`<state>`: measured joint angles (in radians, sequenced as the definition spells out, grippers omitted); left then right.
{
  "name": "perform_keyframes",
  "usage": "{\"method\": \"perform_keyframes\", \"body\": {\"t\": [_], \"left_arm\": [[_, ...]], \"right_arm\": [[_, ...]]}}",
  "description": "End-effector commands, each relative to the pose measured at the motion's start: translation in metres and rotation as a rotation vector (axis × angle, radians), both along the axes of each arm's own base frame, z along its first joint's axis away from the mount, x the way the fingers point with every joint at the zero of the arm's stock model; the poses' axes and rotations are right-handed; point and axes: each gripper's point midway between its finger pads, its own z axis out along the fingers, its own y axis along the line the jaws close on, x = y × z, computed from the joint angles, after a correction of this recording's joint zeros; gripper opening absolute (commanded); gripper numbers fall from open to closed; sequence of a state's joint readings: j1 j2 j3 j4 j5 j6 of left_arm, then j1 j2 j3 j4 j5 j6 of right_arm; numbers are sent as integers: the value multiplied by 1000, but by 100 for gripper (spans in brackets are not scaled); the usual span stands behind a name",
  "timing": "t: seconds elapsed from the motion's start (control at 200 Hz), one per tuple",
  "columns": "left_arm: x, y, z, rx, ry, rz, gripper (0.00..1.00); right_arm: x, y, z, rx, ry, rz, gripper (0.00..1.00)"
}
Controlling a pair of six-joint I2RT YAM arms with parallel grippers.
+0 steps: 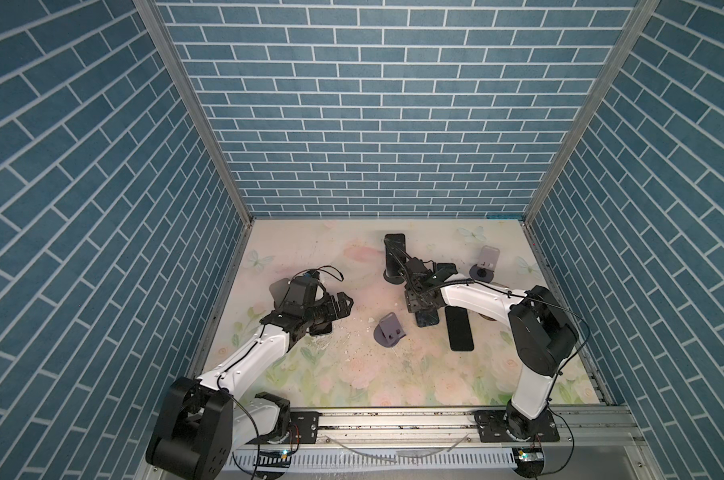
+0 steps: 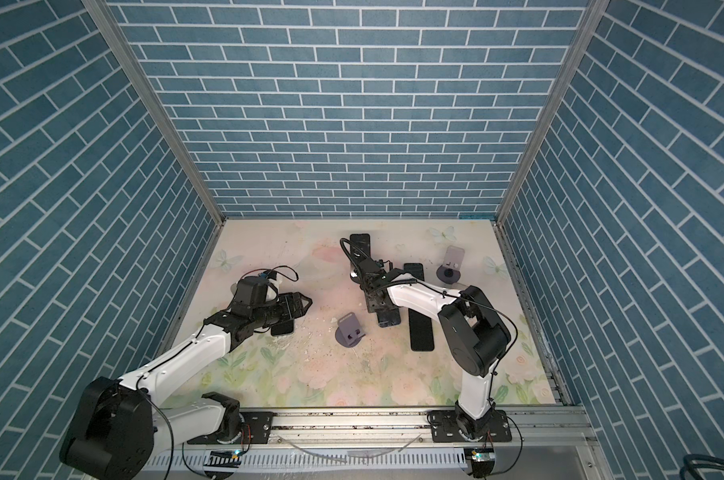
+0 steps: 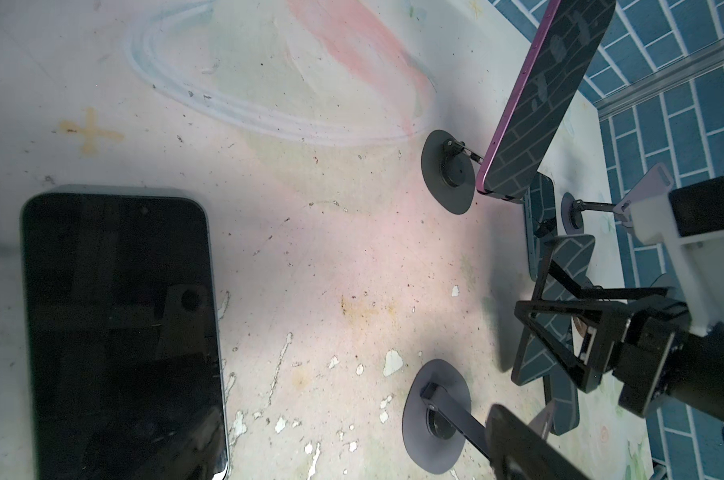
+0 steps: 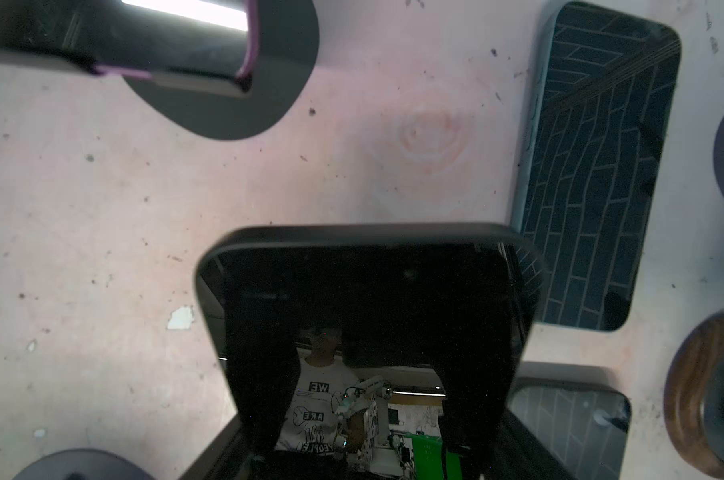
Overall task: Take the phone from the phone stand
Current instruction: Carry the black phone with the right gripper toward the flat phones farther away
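Note:
My right gripper (image 4: 364,457) is shut on a black phone (image 4: 368,316), holding its lower end while the dark screen tilts up above the mat. In both top views this phone (image 1: 427,319) pokes out below the right gripper (image 1: 422,309) near the middle. Behind it a purple-edged phone (image 1: 395,254) leans on a black phone stand (image 1: 393,277), also seen as the purple-edged phone (image 3: 547,95). An empty grey stand (image 1: 389,330) sits mid-table. My left gripper (image 1: 343,305) hovers open at the left, holding nothing, with a flat phone (image 3: 119,332) beneath it.
Two more phones lie flat by the right arm: a phone (image 1: 459,328) in front and a phone (image 4: 597,166) behind. Another empty grey stand (image 1: 487,262) stands at the back right. A round wooden base (image 4: 701,395) sits under the right arm. Brick walls enclose three sides.

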<state>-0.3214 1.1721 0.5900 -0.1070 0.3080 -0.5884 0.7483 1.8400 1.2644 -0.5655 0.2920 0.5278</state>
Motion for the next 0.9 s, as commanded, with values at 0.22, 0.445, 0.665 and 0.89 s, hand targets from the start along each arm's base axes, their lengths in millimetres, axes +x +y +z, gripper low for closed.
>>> {"method": "perform_keyframes", "body": {"t": [0.22,0.445,0.665,0.89], "left_arm": [[-1,2,-2,37,-5,-13,100],[-3,3,-4,44,-2,-13,100],[-5,7,-6,59,1,-6,100],[-6,9,-5,66,-7,-1,100]], "right_arm": [[41,3,13,69,-8,-70,47],[58,-2,10,64,1,-84,47],[69,-3,3,83,30,-93,48],[80,-2,-3,110,50,-105,48]]}}
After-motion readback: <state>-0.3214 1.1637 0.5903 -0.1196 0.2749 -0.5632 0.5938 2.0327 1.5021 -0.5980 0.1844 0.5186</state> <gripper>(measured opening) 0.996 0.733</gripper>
